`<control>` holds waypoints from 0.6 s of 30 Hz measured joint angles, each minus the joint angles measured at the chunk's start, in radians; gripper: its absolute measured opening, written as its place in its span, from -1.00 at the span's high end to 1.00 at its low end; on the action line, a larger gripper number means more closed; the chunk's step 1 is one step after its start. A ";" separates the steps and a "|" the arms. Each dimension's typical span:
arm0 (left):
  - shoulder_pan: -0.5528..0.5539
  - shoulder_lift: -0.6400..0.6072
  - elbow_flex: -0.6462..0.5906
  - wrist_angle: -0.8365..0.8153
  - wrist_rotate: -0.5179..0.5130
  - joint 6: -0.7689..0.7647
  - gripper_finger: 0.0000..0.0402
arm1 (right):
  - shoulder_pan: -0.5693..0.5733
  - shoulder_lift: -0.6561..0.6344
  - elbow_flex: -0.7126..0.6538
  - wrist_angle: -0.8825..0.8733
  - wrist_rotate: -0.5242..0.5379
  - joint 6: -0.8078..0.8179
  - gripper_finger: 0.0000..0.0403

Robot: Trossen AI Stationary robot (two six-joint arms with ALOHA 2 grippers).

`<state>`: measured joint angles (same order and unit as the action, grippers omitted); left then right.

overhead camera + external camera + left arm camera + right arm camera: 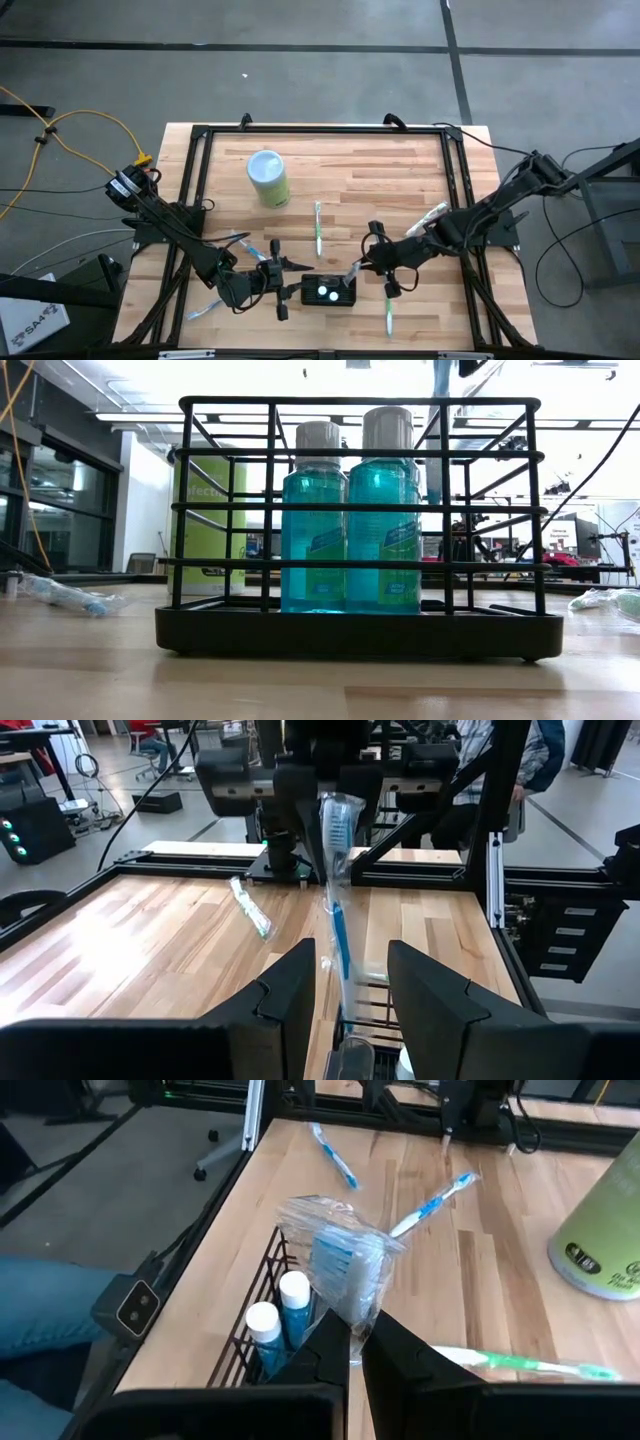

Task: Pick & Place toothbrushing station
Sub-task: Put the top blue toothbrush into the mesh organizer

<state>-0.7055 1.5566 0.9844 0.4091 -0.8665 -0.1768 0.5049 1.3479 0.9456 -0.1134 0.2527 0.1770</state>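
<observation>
Both arms reach in from the sides, high over the table (400, 170), converging on the toothbrushing station (329, 293), a black wire-sided holder standing near the front centre with two blue bottles (350, 510) upright inside it. Left arm extends from the left-hand base, forearm angled toward the centre; left tool (283, 290) hovers above the station's left side, fingers (290, 990) parted with a clear gap, nothing gripped between them. In the left wrist view a wrapped blue toothbrush (337, 890) stands upright in that gap, hanging from the opposite arm. Right arm comes in diagonally from the right-hand base, wrist bent down; right tool (352, 270) hovers above the station's right upper corner, fingers pinched together on the wrapped toothbrush, whose crinkled plastic head end shows above the fingertips in the right wrist view. Loose wrapped toothbrushes lie about the table: a green one (318, 228) near centre, another (389, 318) at front right. Pale green cylinder (268, 178) stands back left, well apart.
</observation>
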 joint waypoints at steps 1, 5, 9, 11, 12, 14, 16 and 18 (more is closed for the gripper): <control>0.000 0.000 0.000 0.000 0.000 0.000 0.39 | 0.000 0.000 -0.011 0.011 0.000 0.005 0.97; 0.000 0.000 0.000 0.000 0.000 0.000 0.39 | 0.000 0.000 -0.069 0.091 -0.017 0.031 0.97; 0.000 0.000 0.000 0.000 0.000 0.000 0.39 | 0.001 0.000 -0.127 0.169 -0.019 0.049 0.97; 0.000 0.000 0.000 0.000 0.000 0.001 0.39 | 0.001 0.000 -0.149 0.199 -0.020 0.057 0.97; 0.000 0.000 0.000 0.000 -0.001 0.001 0.39 | 0.001 0.000 -0.157 0.211 -0.021 0.061 0.97; 0.000 0.000 0.000 0.000 -0.001 0.001 0.39 | 0.001 0.000 -0.174 0.226 -0.020 0.069 0.97; 0.000 0.000 0.000 0.000 -0.001 0.001 0.39 | 0.001 0.002 -0.190 0.235 -0.021 0.073 0.97; 0.000 0.000 0.000 0.000 -0.001 0.001 0.39 | 0.001 0.002 -0.202 0.255 -0.021 0.073 0.97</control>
<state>-0.7055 1.5570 0.9844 0.4095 -0.8676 -0.1761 0.5060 1.3502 0.7432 0.1421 0.2321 0.2504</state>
